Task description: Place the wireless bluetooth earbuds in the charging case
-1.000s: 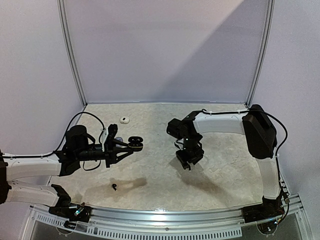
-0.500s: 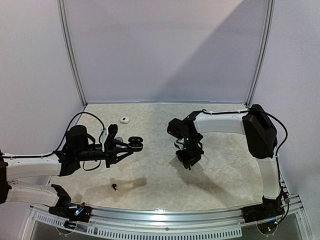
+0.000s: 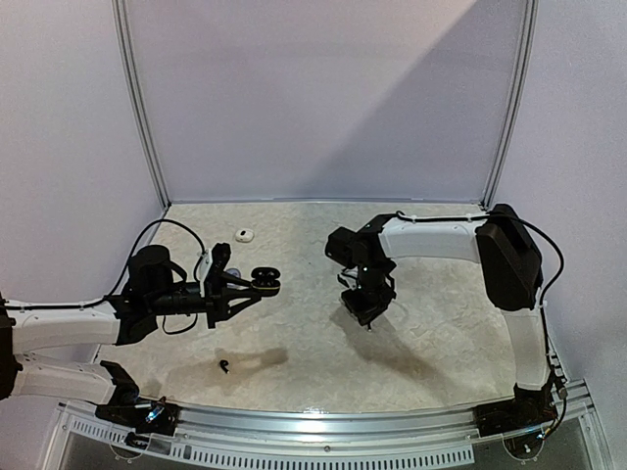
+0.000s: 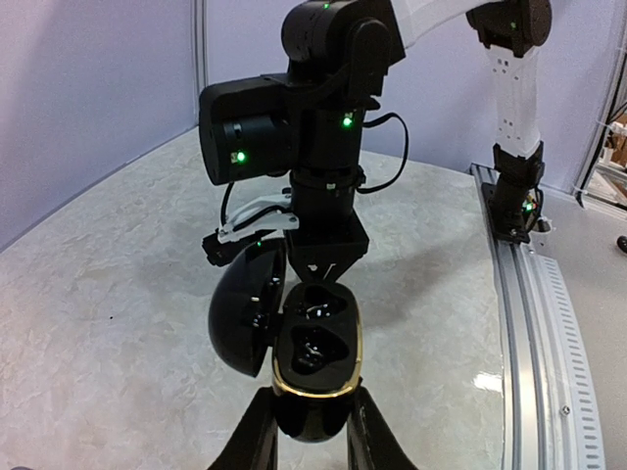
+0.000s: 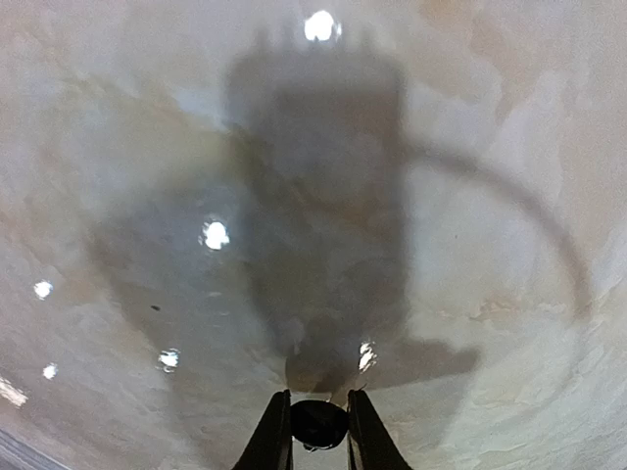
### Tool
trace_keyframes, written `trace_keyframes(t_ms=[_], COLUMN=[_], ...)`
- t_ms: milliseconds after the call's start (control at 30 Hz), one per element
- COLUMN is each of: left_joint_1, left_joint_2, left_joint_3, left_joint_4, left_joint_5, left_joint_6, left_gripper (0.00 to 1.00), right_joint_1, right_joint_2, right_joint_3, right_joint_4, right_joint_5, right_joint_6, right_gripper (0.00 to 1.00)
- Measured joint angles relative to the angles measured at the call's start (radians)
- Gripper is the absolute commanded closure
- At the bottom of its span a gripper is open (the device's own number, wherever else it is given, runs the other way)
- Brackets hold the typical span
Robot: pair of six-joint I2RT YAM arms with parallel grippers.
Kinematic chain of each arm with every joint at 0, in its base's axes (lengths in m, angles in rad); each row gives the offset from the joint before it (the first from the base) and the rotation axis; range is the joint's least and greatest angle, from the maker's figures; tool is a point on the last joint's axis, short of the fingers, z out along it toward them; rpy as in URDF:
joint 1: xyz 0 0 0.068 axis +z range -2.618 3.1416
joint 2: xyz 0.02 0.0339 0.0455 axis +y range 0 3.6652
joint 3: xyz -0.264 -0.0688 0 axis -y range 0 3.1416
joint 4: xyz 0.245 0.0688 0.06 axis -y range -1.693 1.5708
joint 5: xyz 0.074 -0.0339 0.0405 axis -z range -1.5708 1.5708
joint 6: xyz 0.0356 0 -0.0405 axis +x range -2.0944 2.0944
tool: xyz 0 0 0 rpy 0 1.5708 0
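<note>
- Between the fingers of the left gripper (image 4: 309,436) sits the charging case (image 4: 315,357), pinched at its base. Its lid (image 4: 245,318) is swung open to one side, and I cannot tell whether its dark wells are filled.
- Right of the case, the right gripper (image 5: 319,409) points down at the table (image 3: 294,343), pinching a small dark earbud (image 5: 318,424).
- Nearer the arm bases than the case, a loose black earbud (image 3: 226,366) lies on the table.
- Behind the case, a white rounded object lies toward the back edge.
</note>
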Motion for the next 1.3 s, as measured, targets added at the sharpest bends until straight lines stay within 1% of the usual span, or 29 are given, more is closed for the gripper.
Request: trace_keyframes(t_ms=[133, 200, 267, 367, 467, 567, 633, 700, 867, 933, 1067, 1300], left_joint_1=[0.000, 0.000, 0.000, 0.000, 0.000, 0.000, -0.001, -0.002, -0.005, -0.005, -0.006, -0.006], left_joint_2=[-0.005, -0.005, -0.005, -0.005, -0.005, -0.005, -0.005, -0.003, -0.002, -0.002, -0.002, 0.010], left_joint_3=[-0.006, -0.011, -0.023, -0.035, -0.040, -0.040, -0.040, -0.039, -0.035, -0.032, -0.027, -0.021], left_joint_4=[0.029, 0.053, 0.092, 0.145, 0.208, 0.264, 0.293, 0.312, 0.338, 0.345, 0.359, 0.376], left_joint_5=[-0.007, -0.013, -0.021, -0.047, -0.076, -0.105, -0.120, -0.128, -0.144, -0.148, -0.151, -0.146], left_joint_6=[0.003, 0.017, 0.042, 0.084, 0.128, 0.177, 0.203, 0.217, 0.222, 0.222, 0.227, 0.214], left_gripper=[1.00, 1.00, 1.00, 1.00, 1.00, 1.00, 1.00, 1.00, 1.00, 1.00, 1.00, 1.00], right_joint_1=[0.002, 0.010, 0.021, 0.064, 0.113, 0.144, 0.148, 0.148, 0.150, 0.156, 0.170, 0.181], right_joint_2=[-0.015, -0.071, -0.155, -0.351, -0.522, -0.612, -0.629, -0.625, -0.594, -0.589, -0.575, -0.524], right_joint_3=[0.070, 0.073, 0.052, -0.053, -0.171, -0.264, -0.305, -0.323, -0.333, -0.362, -0.407, -0.407], right_joint_4=[0.029, 0.092, 0.189, 0.425, 0.689, 0.929, 1.068, 1.160, 1.325, 1.399, 1.488, 1.516], right_joint_5=[0.033, 0.052, 0.068, 0.070, 0.030, -0.025, -0.063, -0.106, -0.229, -0.277, -0.350, -0.392], right_joint_6=[-0.020, -0.042, -0.072, -0.136, -0.187, -0.225, -0.264, -0.296, -0.380, -0.422, -0.507, -0.618], right_gripper=[1.00, 1.00, 1.00, 1.00, 1.00, 1.00, 1.00, 1.00, 1.00, 1.00, 1.00, 1.00])
